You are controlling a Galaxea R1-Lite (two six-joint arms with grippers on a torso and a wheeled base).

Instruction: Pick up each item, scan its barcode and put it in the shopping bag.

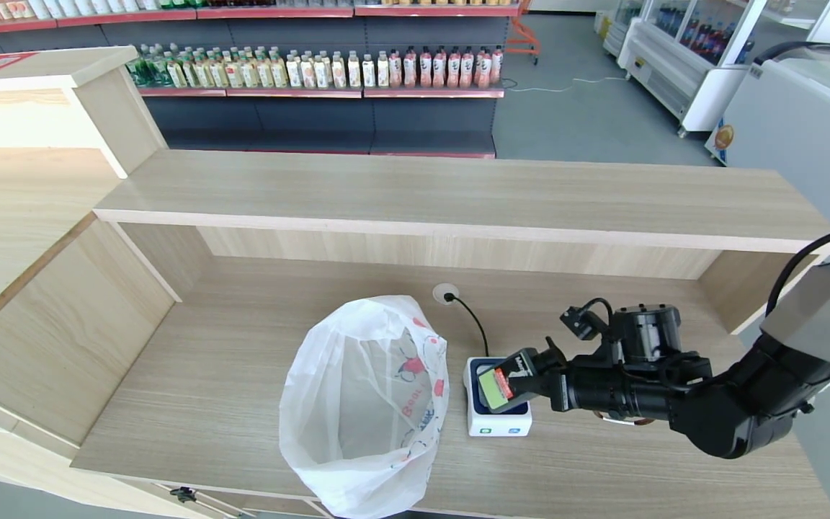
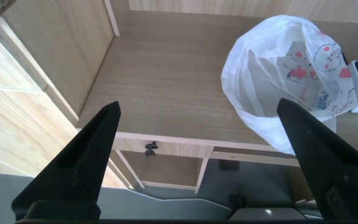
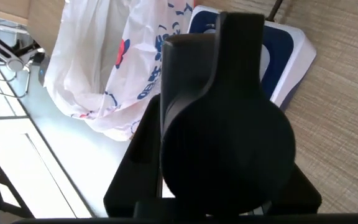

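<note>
My right gripper (image 1: 505,382) is shut on a black item with a green and red label (image 1: 496,384), holding it just above the white and blue barcode scanner (image 1: 499,422) on the counter. In the right wrist view the black item shows between the fingers, with the scanner (image 3: 291,53) behind it. The white plastic shopping bag (image 1: 368,404) stands open just left of the scanner, near the counter's front edge. In the left wrist view my left gripper (image 2: 197,152) is open and holds nothing, hanging off the counter's front with the shopping bag (image 2: 284,74) beyond it.
A black cable (image 1: 474,321) runs from the scanner to a round port (image 1: 446,293) in the counter. A raised wooden ledge (image 1: 458,191) borders the back, wooden side walls stand left and right. Bare counter (image 1: 220,375) lies left of the bag.
</note>
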